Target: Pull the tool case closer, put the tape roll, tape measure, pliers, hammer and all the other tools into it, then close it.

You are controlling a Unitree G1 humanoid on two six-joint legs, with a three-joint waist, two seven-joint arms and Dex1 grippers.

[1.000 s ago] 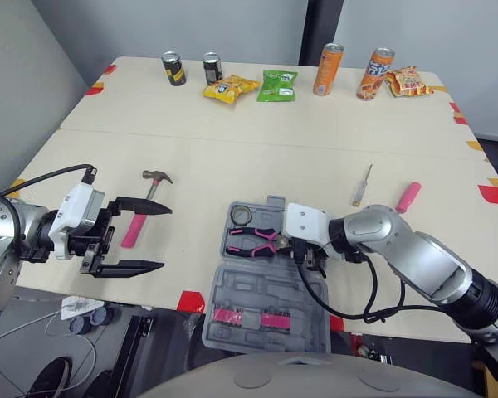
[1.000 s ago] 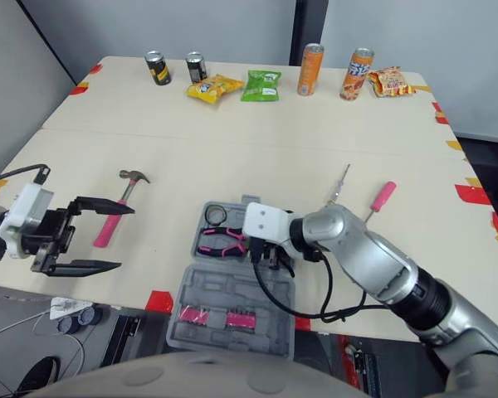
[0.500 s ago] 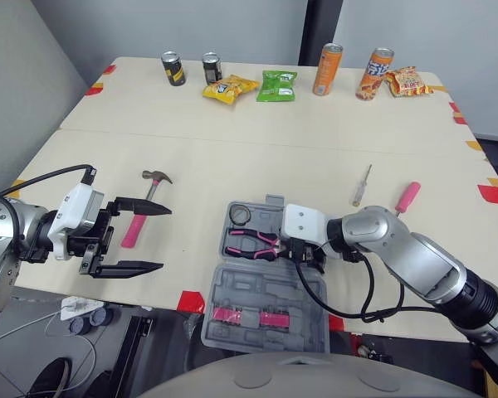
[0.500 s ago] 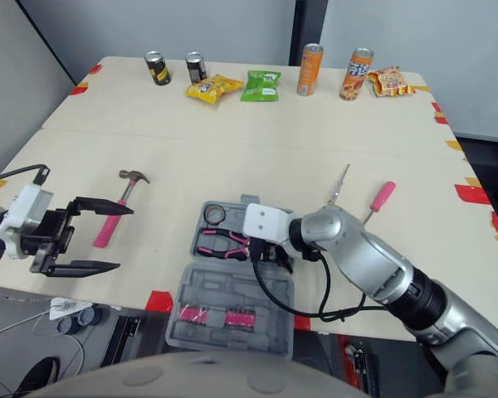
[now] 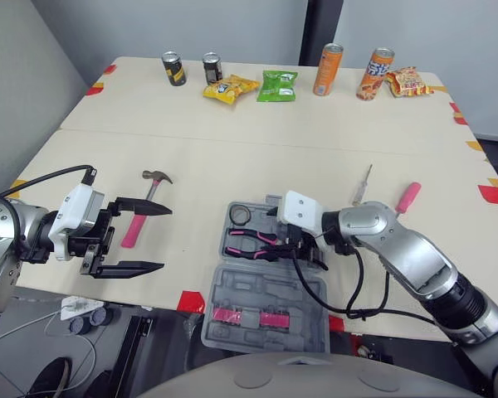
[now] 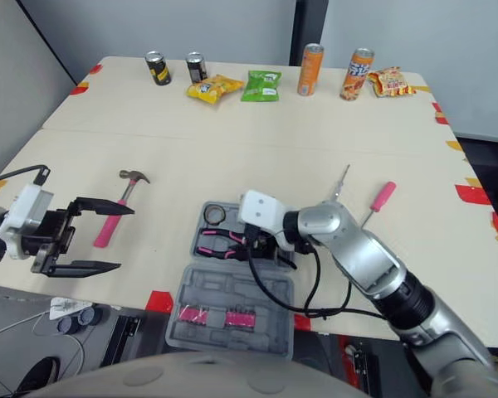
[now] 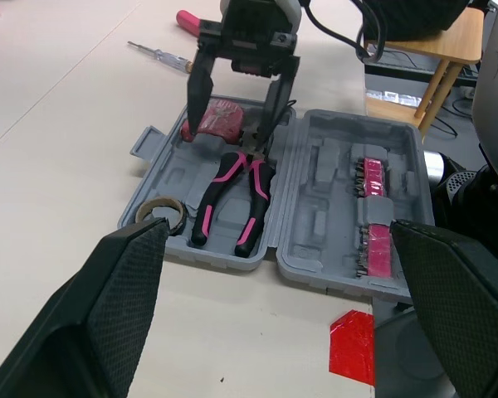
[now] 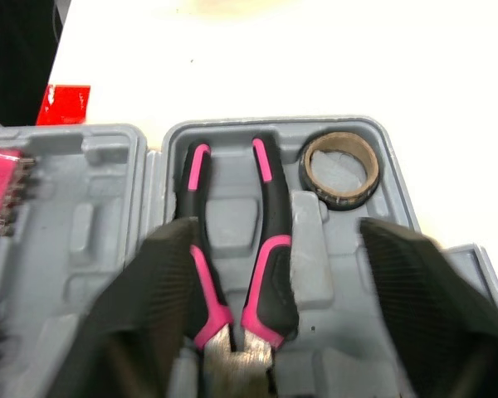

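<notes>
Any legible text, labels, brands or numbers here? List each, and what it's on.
None legible.
Orange cans: print too small to read.
Dark cans: labels too small to read.
Snack bags: print blurred.
Tool case: no markings seen.

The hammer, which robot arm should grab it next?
Left, probably. The hammer lies right beside the open left gripper, while the right gripper hangs open over the tool case, farther from it.

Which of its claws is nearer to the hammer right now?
Left. The left claw hovers open right beside the hammer and its pink handle; the right claw is farther off, over the open tool case.
</notes>
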